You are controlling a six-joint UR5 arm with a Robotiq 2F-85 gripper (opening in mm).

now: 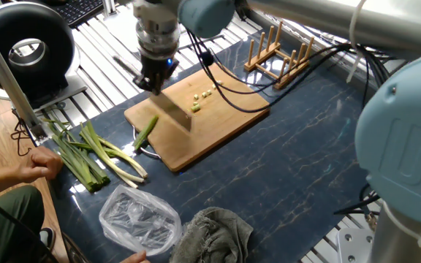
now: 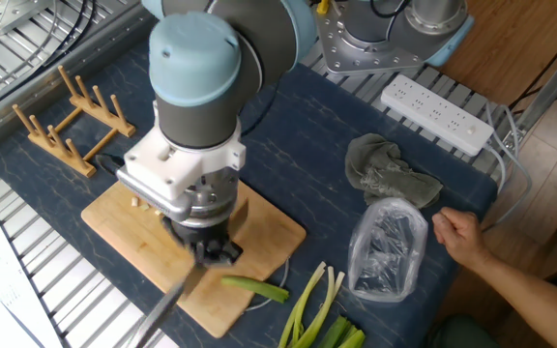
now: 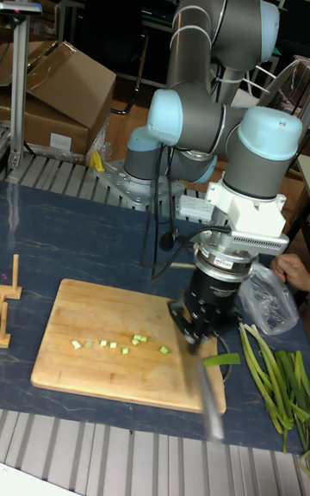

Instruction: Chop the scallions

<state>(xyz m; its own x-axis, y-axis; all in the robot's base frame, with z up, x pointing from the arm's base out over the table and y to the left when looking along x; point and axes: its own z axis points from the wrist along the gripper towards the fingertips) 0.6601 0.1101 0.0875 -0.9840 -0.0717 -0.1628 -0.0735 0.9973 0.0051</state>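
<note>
My gripper (image 1: 154,79) (image 2: 207,249) (image 3: 201,327) is shut on a knife, whose blurred blade (image 1: 175,115) (image 3: 205,394) slants down over the wooden cutting board (image 1: 210,135) (image 2: 124,230) (image 3: 82,324). A short green scallion piece (image 1: 145,134) (image 2: 256,287) (image 3: 222,360) lies at the board's edge, partly off it, just beside the blade. Small chopped scallion bits (image 1: 199,100) (image 3: 129,342) sit on the board behind the knife. Whole scallion stalks (image 1: 97,155) (image 2: 319,314) (image 3: 271,371) lie on the dark table beside the board.
A person's hand (image 1: 41,164) (image 2: 460,234) rests near the stalks. A clear plastic bag (image 1: 139,219) (image 2: 389,246) and a grey cloth (image 1: 216,230) (image 2: 387,169) lie close by. A wooden rack (image 1: 280,55) (image 2: 71,126) stands past the board; a power strip (image 2: 438,116) lies at the table's side.
</note>
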